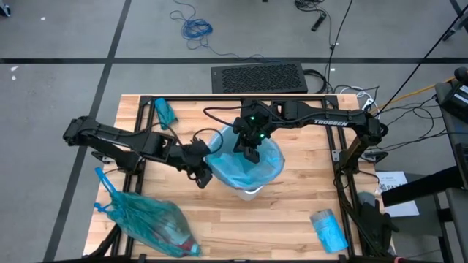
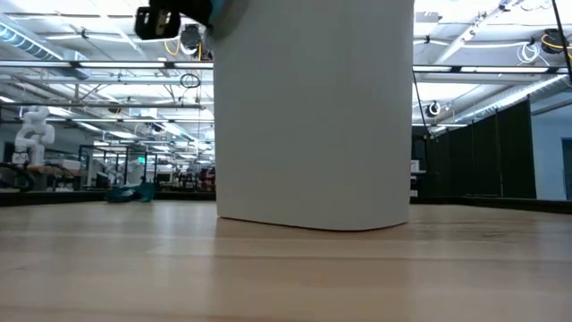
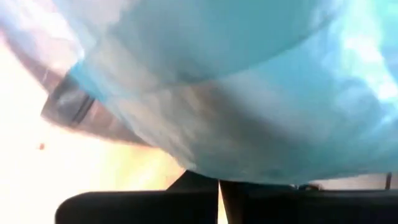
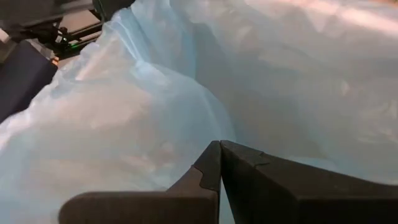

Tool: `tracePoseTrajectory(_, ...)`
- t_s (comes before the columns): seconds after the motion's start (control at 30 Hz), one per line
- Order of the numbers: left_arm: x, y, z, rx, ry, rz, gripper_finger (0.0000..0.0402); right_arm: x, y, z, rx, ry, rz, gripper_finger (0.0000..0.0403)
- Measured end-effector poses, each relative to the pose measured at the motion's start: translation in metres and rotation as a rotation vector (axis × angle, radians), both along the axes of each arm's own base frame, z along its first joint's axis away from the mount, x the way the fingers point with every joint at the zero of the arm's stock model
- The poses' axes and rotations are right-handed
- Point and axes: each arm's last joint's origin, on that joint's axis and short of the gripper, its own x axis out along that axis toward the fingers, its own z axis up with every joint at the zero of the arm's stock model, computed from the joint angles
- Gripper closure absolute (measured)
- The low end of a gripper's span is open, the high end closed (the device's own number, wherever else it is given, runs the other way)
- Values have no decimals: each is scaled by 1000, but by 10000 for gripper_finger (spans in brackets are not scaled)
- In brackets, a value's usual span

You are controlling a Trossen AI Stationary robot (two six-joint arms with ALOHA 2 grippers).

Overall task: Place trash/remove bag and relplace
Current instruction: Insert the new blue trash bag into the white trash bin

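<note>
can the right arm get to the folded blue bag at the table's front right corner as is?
Probably yes: the right gripper is shut over the bin liner, and bare table lies between it and the folded blue bag.

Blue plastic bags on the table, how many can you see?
4: a filled tied bag front-left, a liner in the white bin, a folded one back-left, another front-right. More may be hidden.

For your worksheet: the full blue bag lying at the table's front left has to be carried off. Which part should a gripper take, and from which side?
Grip the full blue bag at its gathered neck, where the loose tails stick out toward the table's left edge. Come from above on that side: the neck is narrow, while the bulging body would probably slip.
</note>
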Motion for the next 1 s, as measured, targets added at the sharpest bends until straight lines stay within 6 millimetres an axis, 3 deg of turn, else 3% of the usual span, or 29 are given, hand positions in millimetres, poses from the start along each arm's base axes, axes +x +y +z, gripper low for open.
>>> tracePoseTrajectory(0.43, -1, -18, -10, 126, 34, 86, 277, -1, 0, -2, -4, 18, 3, 399)
tracePoseTrajectory(1.0, -18, -57, -8, 87, 8, 69, 266, -2, -7, -2, -6, 24, -17, 399)
